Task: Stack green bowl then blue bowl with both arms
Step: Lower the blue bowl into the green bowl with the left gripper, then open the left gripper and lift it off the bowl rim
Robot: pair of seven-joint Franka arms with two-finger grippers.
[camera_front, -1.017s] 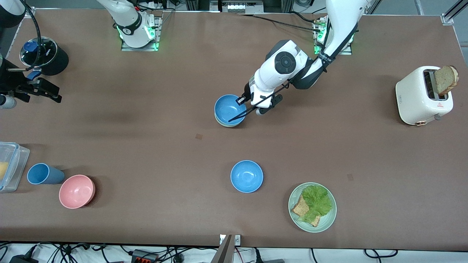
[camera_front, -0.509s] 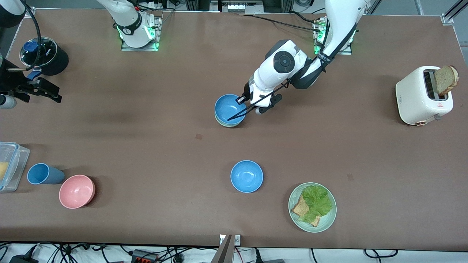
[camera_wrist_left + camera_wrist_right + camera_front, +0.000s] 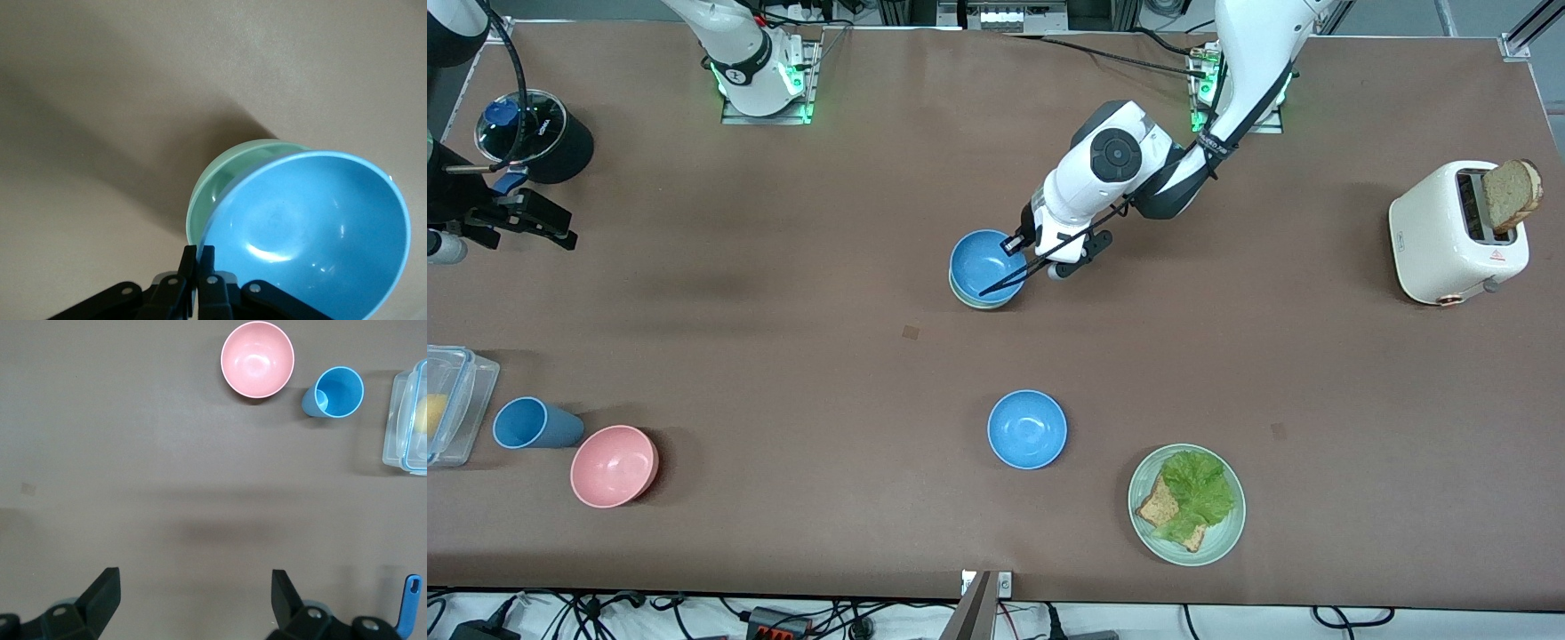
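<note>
A blue bowl (image 3: 980,262) sits nested in the green bowl (image 3: 971,303) at the table's middle, toward the left arm's base. Only a sliver of the green rim shows under it. My left gripper (image 3: 1015,245) is shut on the blue bowl's rim. In the left wrist view the blue bowl (image 3: 313,220) sits a little askew in the green bowl (image 3: 217,183), with my left gripper (image 3: 199,257) pinching its rim. My right gripper (image 3: 551,229) is open and empty and waits over the right arm's end of the table; the right wrist view (image 3: 193,590) shows bare table between its fingers.
A second blue bowl (image 3: 1027,428) lies nearer the front camera, beside a green plate (image 3: 1149,520) with lettuce and toast. A toaster (image 3: 1449,236) stands at the left arm's end. A pink bowl (image 3: 614,465), blue cup (image 3: 529,424), clear container (image 3: 454,400) and black pot (image 3: 538,133) are at the right arm's end.
The left arm's wrist has shifted very slightly. The bowls and the right arm have not moved.
</note>
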